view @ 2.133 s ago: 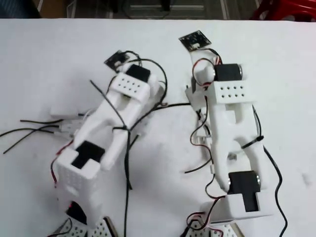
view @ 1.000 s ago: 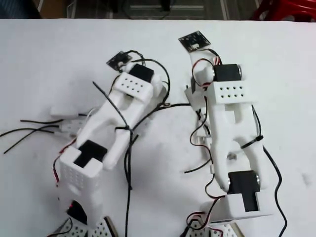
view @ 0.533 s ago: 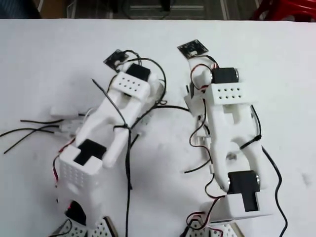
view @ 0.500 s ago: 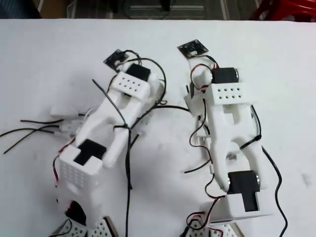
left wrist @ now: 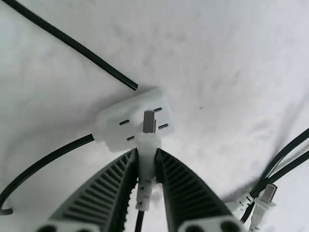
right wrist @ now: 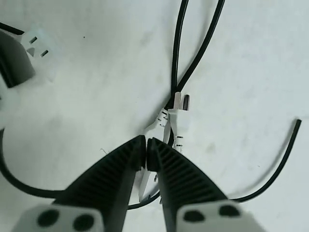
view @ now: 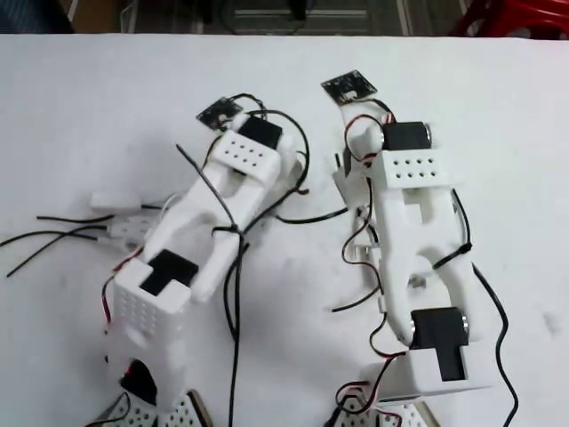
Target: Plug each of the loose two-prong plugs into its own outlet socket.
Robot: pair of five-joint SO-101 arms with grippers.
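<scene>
Worktop (view: 80,98), high view: both arms bent low over it, black cables (view: 53,236) alongside. Left wrist view: left gripper (left wrist: 146,153) clamped on a white plug (left wrist: 146,142), prongs at the face of the white socket (left wrist: 125,121). Right wrist view: right gripper (right wrist: 146,145) closed, tips just beside a second plug (right wrist: 170,126) lying on the worktop.

The left arm (view: 191,245) is stretched low over the table (view: 89,89), slanted toward its far edge, and the left gripper (left wrist: 146,153) is clamped on a two-prong plug (left wrist: 147,140). The right arm (view: 413,240) is laid alongside, with the right gripper (right wrist: 146,143) closed tip to tip.
</scene>
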